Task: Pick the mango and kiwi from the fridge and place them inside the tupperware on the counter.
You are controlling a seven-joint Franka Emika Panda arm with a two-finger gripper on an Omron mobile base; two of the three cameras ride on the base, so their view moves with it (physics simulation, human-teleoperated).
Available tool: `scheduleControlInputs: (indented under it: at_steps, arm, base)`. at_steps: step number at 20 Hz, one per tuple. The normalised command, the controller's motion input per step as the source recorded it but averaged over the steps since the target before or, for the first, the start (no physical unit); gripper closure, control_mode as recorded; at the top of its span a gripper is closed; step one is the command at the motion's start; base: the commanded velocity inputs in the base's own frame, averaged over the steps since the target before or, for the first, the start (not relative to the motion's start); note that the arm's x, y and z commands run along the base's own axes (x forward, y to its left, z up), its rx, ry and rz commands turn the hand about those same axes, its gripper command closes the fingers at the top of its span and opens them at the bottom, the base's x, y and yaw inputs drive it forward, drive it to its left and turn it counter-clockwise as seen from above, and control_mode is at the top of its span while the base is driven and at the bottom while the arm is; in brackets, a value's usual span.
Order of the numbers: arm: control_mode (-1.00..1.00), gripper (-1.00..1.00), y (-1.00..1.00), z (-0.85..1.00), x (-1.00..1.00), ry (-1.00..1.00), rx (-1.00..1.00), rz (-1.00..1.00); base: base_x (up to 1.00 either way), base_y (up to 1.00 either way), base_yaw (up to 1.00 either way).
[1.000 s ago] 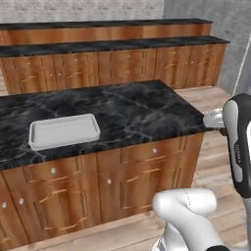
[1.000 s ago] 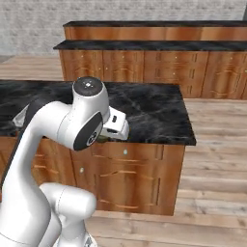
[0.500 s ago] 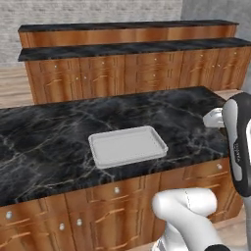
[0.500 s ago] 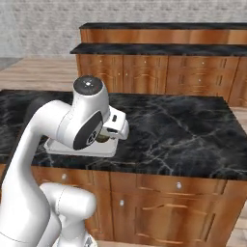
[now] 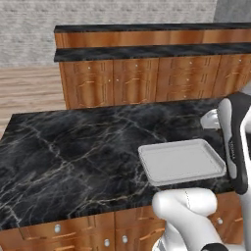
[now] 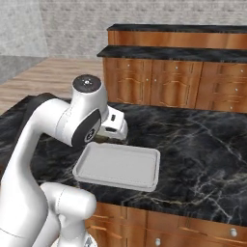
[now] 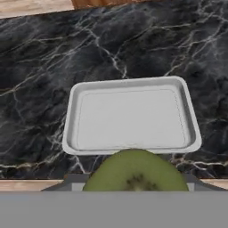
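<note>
Black marble desk (image 5: 73, 152), white veins, brown cabinet doors below; two-tiered back counter (image 5: 147, 54) behind. Tupperware (image 5: 181, 162): light-grey shallow tray, flat on desk near front edge, nothing inside. Gripper (image 7: 133, 187): low in hand view, pinching kiwi (image 7: 136, 173), cut green face toward camera, just short of tray's near rim. White arm (image 6: 62, 125) beside tray.
</note>
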Motion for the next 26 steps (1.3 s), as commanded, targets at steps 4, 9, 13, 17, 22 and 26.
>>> scheduleControlInputs:
  at_steps: [4, 9, 13, 17, 22, 26]
  arm:
    - [-1.00, 1.00, 0.27, -0.60, 0.51, 0.97, -0.23, 0.23]
    - [-1.00, 1.00, 0.02, -0.69, 0.26, 0.63, -0.12, 0.28]
    - [-1.00, 1.00, 0.00, -0.65, 0.26, 0.06, 0.00, 0.33]
    - [-1.00, 1.00, 0.00, -0.59, 0.40, -0.12, 0.00, 0.27]
    - [-1.00, 1.00, -0.04, -0.55, 0.38, -0.05, 0.04, 0.28]
    - [-1.00, 1.00, -0.05, -0.57, 0.45, 0.00, 0.09, 0.28]
  base:
    - [0.00, 0.00, 0.00]
    - [0.00, 0.00, 0.00]
    - [0.00, 0.00, 0.00]
    - [0.00, 0.00, 0.00]
    - [0.00, 0.00, 0.00]
    - [0.00, 0.00, 0.00]
